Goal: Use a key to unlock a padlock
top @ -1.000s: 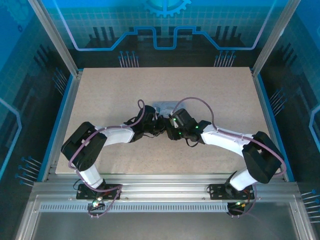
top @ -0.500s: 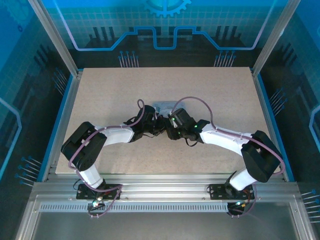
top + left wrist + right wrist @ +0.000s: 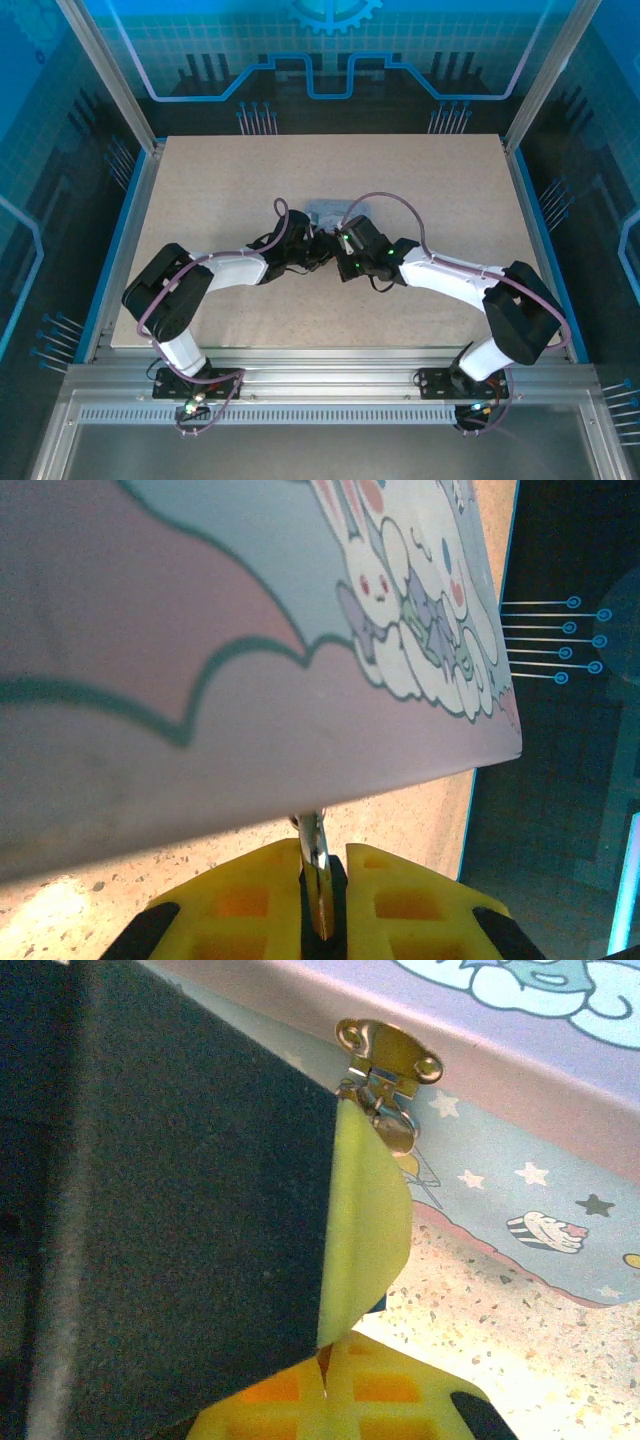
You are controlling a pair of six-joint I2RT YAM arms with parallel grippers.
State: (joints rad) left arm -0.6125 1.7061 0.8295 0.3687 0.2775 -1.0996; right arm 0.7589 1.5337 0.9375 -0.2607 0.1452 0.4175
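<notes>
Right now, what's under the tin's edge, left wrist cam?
A thin metal piece, pinched in the left gripper, points up under the tin. The tin covers its tip.

- I count two arms: the left arm (image 3: 230, 270) and the right arm (image 3: 450, 275).
- Two grippers, one per arm: the left gripper (image 3: 322, 885) and the right gripper (image 3: 322, 1385).
- One cartoon-printed tin (image 3: 250, 630).
- One brass clasp (image 3: 388, 1052) on it, with two rivets.
- One small metal piece (image 3: 396, 1128) under the clasp; I cannot tell whether it is the padlock.
- One key (image 3: 318, 870), edge-on on my left wrist feed.
- One table (image 3: 220, 190).
</notes>
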